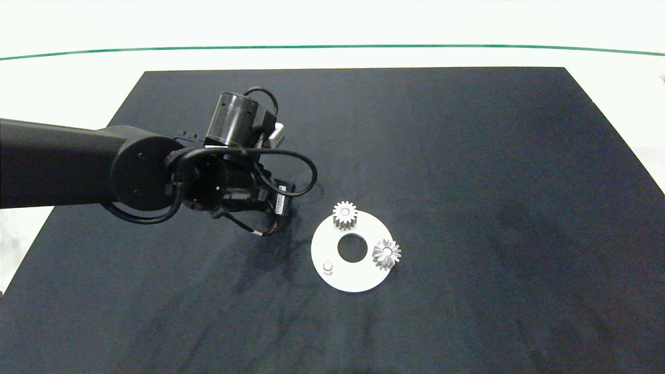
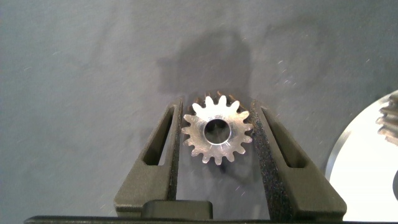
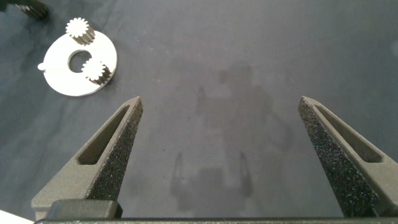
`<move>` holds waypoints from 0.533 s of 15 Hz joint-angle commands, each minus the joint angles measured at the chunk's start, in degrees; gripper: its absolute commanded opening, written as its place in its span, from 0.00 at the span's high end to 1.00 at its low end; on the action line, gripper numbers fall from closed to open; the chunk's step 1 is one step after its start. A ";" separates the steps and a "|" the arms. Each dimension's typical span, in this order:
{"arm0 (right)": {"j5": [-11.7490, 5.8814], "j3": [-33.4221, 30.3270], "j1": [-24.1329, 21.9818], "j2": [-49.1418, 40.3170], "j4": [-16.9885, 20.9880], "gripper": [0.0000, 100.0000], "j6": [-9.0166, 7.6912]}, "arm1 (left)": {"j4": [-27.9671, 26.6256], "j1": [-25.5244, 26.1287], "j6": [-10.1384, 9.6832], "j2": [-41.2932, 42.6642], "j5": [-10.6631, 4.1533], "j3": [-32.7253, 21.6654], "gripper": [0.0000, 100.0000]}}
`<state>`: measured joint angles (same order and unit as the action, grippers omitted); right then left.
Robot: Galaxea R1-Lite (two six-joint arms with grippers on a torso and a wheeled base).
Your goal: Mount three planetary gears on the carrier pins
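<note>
A silvery planetary gear [image 2: 217, 129] sits flat between the fingers of my left gripper [image 2: 217, 107], which is shut on its teeth. In the head view that gripper is hidden under the left arm's wrist [image 1: 228, 182], just left of the white disc [image 1: 358, 278]. Two gears [image 1: 344, 214] [image 1: 386, 253] sit on carrier pins at the disc's far and right sides. One bare pin [image 1: 328, 267] stands at its near left. My right gripper [image 3: 221, 101] is open over bare mat, well away from the disc [image 3: 59, 78], and is out of the head view.
A black mat [image 1: 467, 182] covers the table, with pale table surface [image 1: 78, 78] beyond its far and side edges. The disc's rim [image 2: 364, 158] lies close beside my left gripper. Dark smudges mark the mat near the disc.
</note>
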<state>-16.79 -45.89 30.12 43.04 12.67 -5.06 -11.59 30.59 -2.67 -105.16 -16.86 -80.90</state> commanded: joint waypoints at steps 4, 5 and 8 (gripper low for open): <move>0.09 0.09 0.02 -0.24 -0.01 0.00 -0.04 | 0.17 5.89 -0.05 15.68 -0.10 14.89 0.84; 0.09 0.09 0.02 -0.33 0.08 0.00 -0.04 | 0.26 8.70 -0.05 17.97 -0.19 17.18 0.84; 0.09 0.09 0.02 -0.33 0.08 0.00 -0.04 | 0.26 17.58 0.47 19.81 -0.89 18.58 0.84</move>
<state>-16.59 -45.78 30.12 42.78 12.67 -5.06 -11.35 43.52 -2.41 -88.17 -17.49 -63.34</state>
